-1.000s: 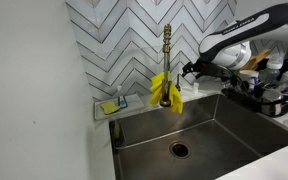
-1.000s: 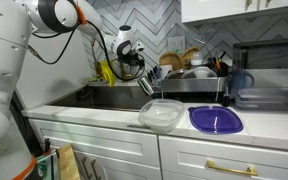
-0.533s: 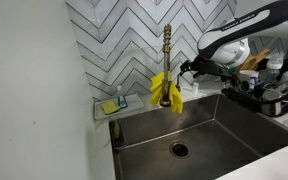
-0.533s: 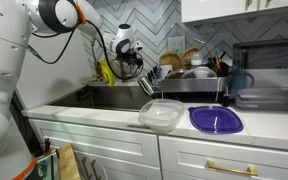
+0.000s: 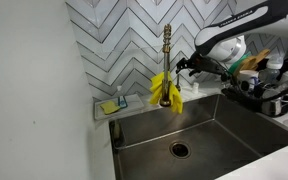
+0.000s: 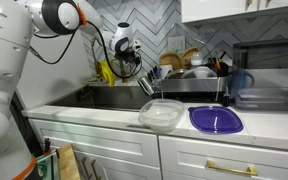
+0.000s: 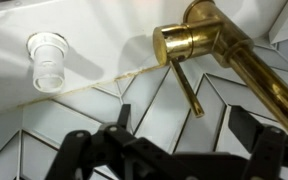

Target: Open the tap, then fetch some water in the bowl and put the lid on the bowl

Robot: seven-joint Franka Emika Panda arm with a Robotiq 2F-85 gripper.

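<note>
Hovering beside the tap [image 5: 167,55], my gripper [image 5: 187,68] stands with its jaws spread wide and nothing between them. In an exterior view I sit level with the upper part of the tap's stem, close to it but apart, on the side that faces the dish rack [image 5: 269,95].

In the wrist view the tap [image 7: 199,40] shows as a brass head against the chevron tiles [image 7: 44,140], with its thin lever [image 7: 189,90] slanting down from the head. My gripper [image 7: 172,142] comes in along the lower edge of that view. One black finger [image 7: 72,148] is to one side of the lever and the other finger is well out on the opposite side. Neither one touches the lever or the brass.

A yellow cloth [image 5: 164,88] is draped around the lower part of the tap, just above the back rim of the sink [image 5: 224,108]. A small tray [image 5: 114,104] lies on the ledge on the far side of the tap from me.

The bowl [image 6: 161,115] sits on the white counter [image 6: 94,113], well apart from the tap and in front of the sink. The purple lid [image 6: 216,119] lies flat just beside the bowl, on the side farther from the tap. In that same exterior view my gripper [image 6: 134,62] is above the sink, near the cloth.
</note>
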